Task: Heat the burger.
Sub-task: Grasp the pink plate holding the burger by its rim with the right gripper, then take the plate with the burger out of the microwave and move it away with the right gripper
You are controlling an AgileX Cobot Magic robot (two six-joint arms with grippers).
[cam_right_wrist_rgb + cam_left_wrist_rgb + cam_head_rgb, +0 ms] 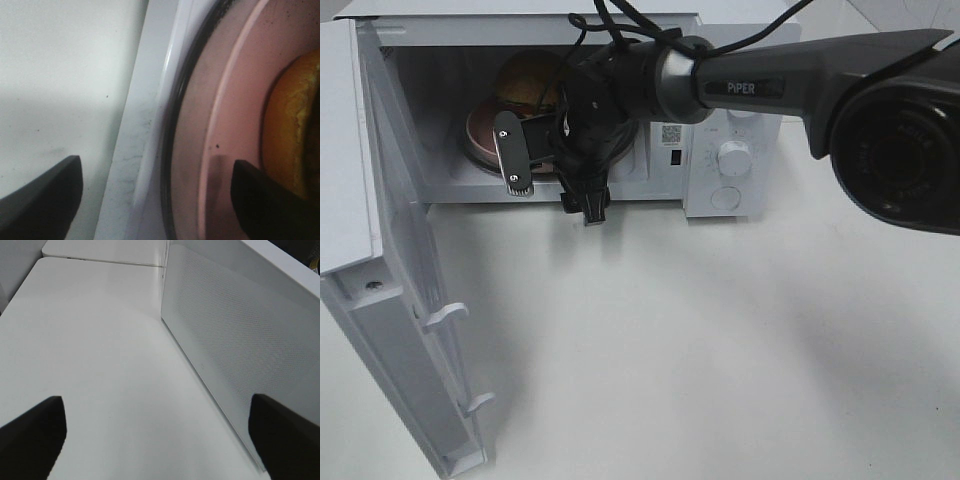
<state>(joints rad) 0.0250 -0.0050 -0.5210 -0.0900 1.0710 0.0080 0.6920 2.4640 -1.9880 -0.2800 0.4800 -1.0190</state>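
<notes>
The burger (525,78) sits on a pink plate (480,130) inside the open microwave (725,160). In the exterior view my right gripper (553,195) hangs at the oven's mouth, just in front of the plate, open with nothing between its fingers. The right wrist view shows the same gripper (156,167) open over the oven's front sill, with the plate (235,115) and the golden burger (295,130) close by one finger. My left gripper (156,405) is open and empty over the white table (90,340). It does not show in the exterior view.
The microwave door (400,300) stands swung wide open at the left, with two latch hooks on its edge. A white perforated panel (240,330), probably that door, stands close beside the left gripper. The control knobs (732,157) are on the oven's right.
</notes>
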